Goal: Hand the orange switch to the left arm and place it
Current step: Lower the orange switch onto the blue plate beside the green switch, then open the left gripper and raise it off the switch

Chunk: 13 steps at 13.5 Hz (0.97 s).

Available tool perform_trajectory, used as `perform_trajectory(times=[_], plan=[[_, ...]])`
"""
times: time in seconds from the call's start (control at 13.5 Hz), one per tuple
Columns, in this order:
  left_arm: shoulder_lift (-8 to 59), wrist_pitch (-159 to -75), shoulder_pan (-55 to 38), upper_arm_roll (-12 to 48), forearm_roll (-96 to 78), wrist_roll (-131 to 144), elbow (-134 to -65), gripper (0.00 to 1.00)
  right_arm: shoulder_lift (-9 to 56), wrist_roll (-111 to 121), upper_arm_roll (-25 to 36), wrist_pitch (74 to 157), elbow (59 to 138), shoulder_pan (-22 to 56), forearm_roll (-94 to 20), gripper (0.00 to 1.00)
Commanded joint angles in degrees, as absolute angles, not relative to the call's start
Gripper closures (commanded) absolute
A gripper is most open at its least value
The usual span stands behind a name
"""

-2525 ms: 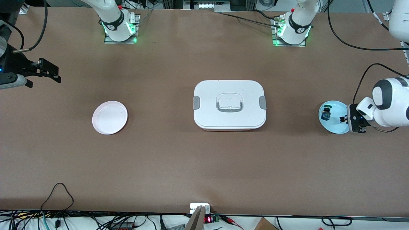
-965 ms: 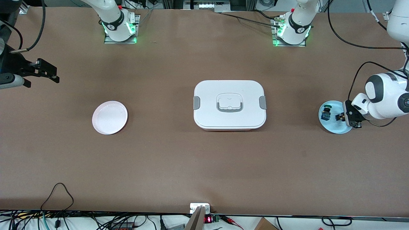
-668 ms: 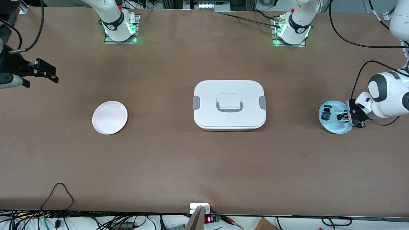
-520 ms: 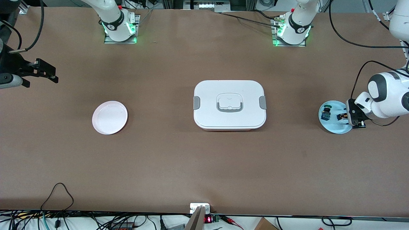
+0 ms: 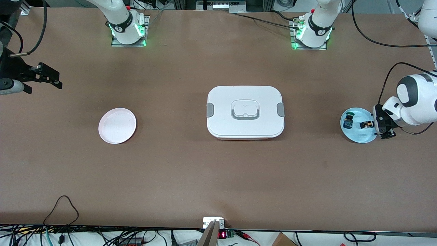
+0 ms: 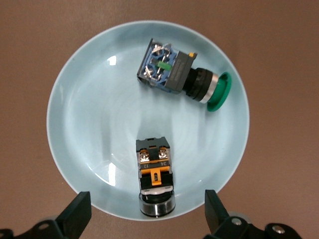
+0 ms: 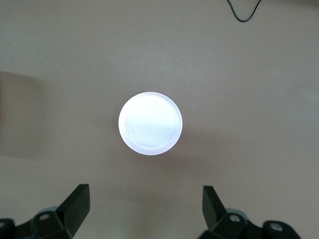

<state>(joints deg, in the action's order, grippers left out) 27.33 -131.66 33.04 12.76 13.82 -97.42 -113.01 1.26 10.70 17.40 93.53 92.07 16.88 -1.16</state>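
- Nearest the front camera: the table (image 5: 191,177) edge, with black cables (image 5: 61,205) trailing over it and a small device with a red display (image 5: 222,234) at mid-edge.
- Surface: plain brown tabletop, matte.
- Mid-table: the box (image 5: 245,111), white, lid on, grey clasps at both short ends, grey-edged handle recessed in the lid.
- Toward the right arm's end: a pink plate (image 5: 117,125) (image 7: 150,123), nothing on it, well apart from the box.
- Toward the left arm's end: a blue plate (image 5: 356,136) (image 6: 79,124), carrying two switches.
- The orange switch (image 5: 366,124) (image 6: 155,181) lies on its side on the blue plate, black cap close to the plate's rim.
- The blue switch (image 5: 348,121) (image 6: 182,74), green cap, lies on the same plate, apart from the orange one.
- Left gripper (image 5: 381,124) (image 6: 147,219): over the blue plate's edge, fingers (image 6: 75,216) spread wide; the orange switch sits between the two fingertips in the wrist view, touching neither, not held.
- Right gripper (image 5: 51,77) (image 7: 144,211): waits in the air over the table near its end, fingers (image 7: 75,204) spread, holding nothing; the pink plate shows below it in its wrist view.
- Farthest: both arm bases (image 5: 126,29) bolted along the table's top edge, green lights lit; racks and cables past them.
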Motion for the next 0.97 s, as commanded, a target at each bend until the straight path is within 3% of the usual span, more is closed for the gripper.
perform_trajectory(times=[0.0, 0.52, 0.89], plan=[[23.3, -126.15, 33.58, 14.32, 14.33, -97.82, -112.69, 0.0, 1.67, 11.43, 17.14, 92.72, 90.97, 16.26, -1.32, 0.0], [18.63, -104.8, 33.49, 21.53, 11.43, -91.78, -102.33, 0.0, 1.67, 11.43, 17.14, 92.64, 91.05, 16.0, -1.41, 0.0], [18.37, -87.75, 33.13, 26.89, 10.11, -73.96, -88.26, 0.0, 1.67, 11.51, 17.14, 92.64, 91.05, 15.91, -1.41, 0.0]])
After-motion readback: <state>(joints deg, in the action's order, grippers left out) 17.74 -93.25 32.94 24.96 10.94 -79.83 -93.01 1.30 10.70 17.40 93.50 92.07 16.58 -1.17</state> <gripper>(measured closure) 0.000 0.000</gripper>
